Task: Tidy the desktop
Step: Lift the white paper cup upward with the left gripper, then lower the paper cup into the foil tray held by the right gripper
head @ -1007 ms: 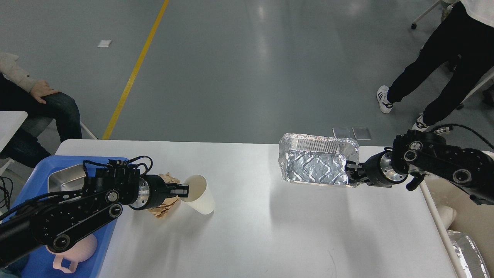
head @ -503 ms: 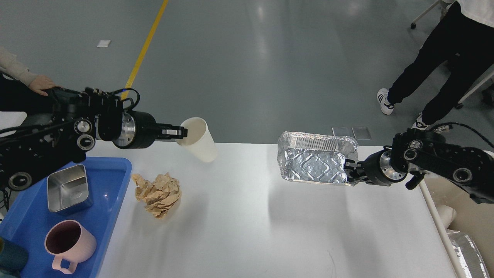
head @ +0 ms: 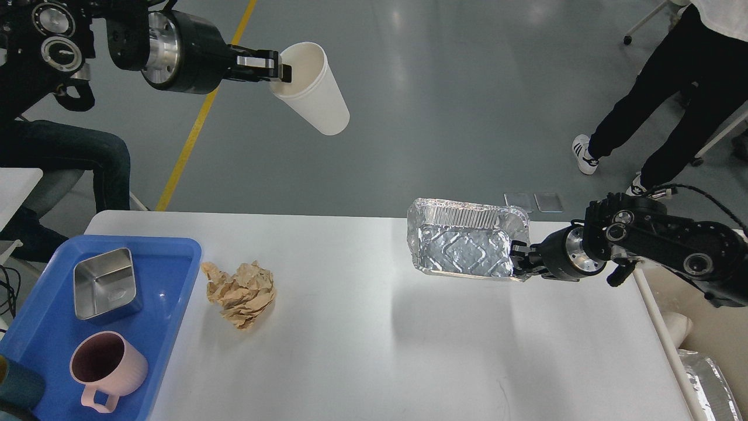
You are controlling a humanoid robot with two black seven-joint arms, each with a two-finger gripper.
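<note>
A blue tray point(head: 175, 275) sits at the left edge of the desktop point(head: 362, 351), holding a square steel container point(head: 105, 283) and a pink mug point(head: 105, 368). Just beside the tray lies a crumpled brown paper wad point(head: 241, 293). High above, the left gripper point(head: 279, 65) pinches the rim of a white paper cup point(head: 312, 88) (tilted, one finger inside). Farther right, a foil tray point(head: 464, 245) hangs tipped above the desktop, its right rim clamped by the right gripper point(head: 517, 263).
</note>
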